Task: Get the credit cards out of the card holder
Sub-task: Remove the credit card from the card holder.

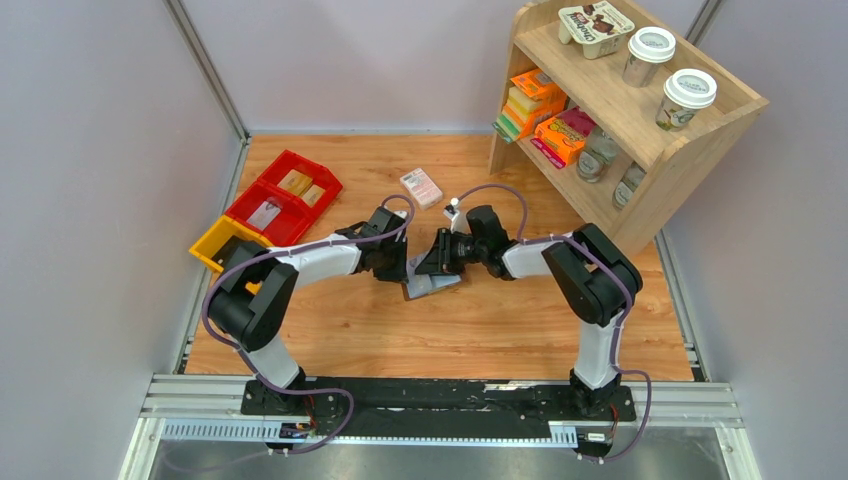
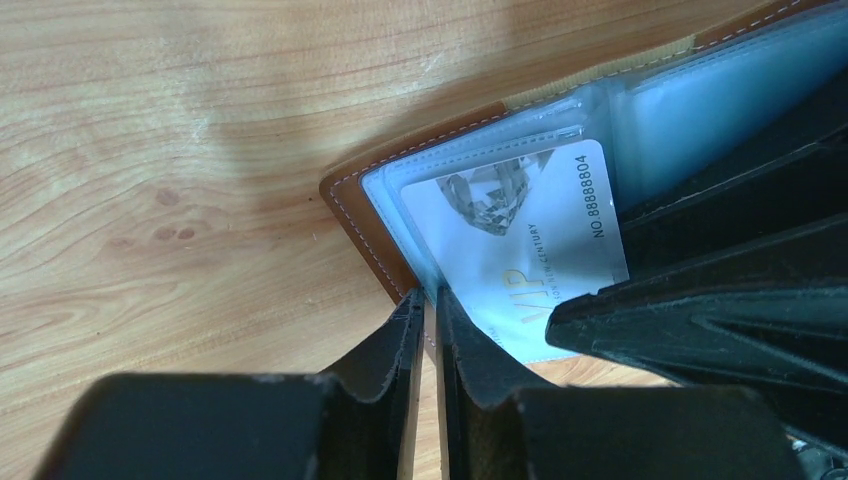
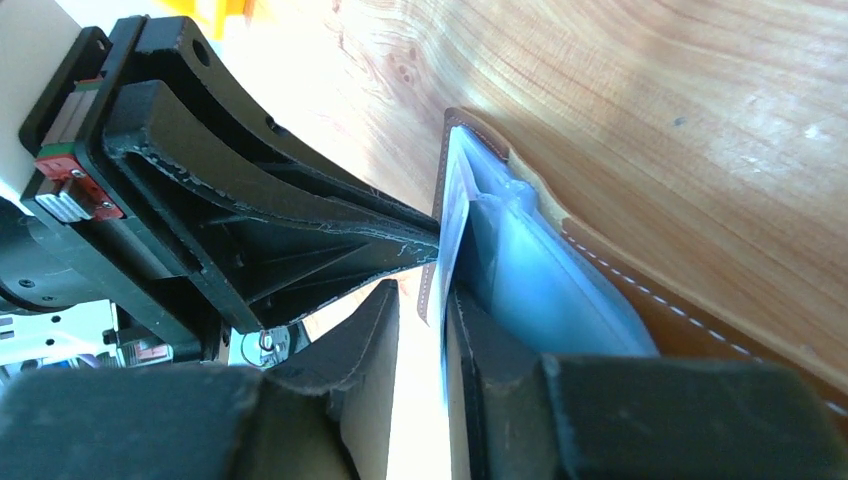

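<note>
Two-handed step: left gripper (image 2: 428, 315) clamps the card holder (image 2: 370, 215) by its leather edge; right gripper (image 3: 422, 295) straddles the credit card (image 2: 520, 240), grip indeterminable. Pinch the card alone, then pull straight outward.

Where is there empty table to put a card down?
The widest bare patch of the wooden table lies between the brown leather card holder and the black base rail. Another patch sits between the small pink-and-white box and the red plastic bins. It's crowded mid-table, where the left gripper and right gripper meet at the card holder.
</note>
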Controlling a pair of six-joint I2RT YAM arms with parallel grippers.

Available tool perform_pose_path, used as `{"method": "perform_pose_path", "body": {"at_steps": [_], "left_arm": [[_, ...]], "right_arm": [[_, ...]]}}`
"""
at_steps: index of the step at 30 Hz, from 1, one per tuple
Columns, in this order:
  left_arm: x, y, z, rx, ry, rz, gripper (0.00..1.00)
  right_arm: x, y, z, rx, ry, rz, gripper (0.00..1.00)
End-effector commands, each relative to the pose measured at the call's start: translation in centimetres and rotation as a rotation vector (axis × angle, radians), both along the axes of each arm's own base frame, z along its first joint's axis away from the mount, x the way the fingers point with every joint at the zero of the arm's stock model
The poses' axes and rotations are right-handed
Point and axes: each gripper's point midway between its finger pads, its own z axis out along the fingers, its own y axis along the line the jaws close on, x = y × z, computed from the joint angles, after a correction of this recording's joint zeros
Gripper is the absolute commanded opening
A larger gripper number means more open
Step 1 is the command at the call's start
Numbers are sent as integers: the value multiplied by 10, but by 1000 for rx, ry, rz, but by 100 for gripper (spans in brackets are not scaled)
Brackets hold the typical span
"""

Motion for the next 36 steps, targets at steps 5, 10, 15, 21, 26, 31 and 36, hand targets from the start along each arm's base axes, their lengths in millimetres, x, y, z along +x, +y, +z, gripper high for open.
{"method": "perform_pose_path", "body": {"at_steps": [5,10,15,21,26,31,36], "left_arm": [[-43,37,-44,177,151,-20,18],[-46,43,-48,208,164,-16,18],[-48,46,-51,222,177,-14,17],[-50,48,-53,228,184,-11,17],[-51,47,-53,223,186,-9,17],[-51,47,-53,222,185,-9,17],[-50,46,-53,221,184,-9,17]], "right_arm": [[-14,17,19,75,-8,94,28],[-8,3,28,107,-11,62,23],[-8,-2,36,128,-20,63,21],[-5,-12,35,140,-18,44,21],[-1,-22,27,136,-3,22,16],[0,-28,22,137,1,14,15],[1,-33,18,139,3,10,7]]}}
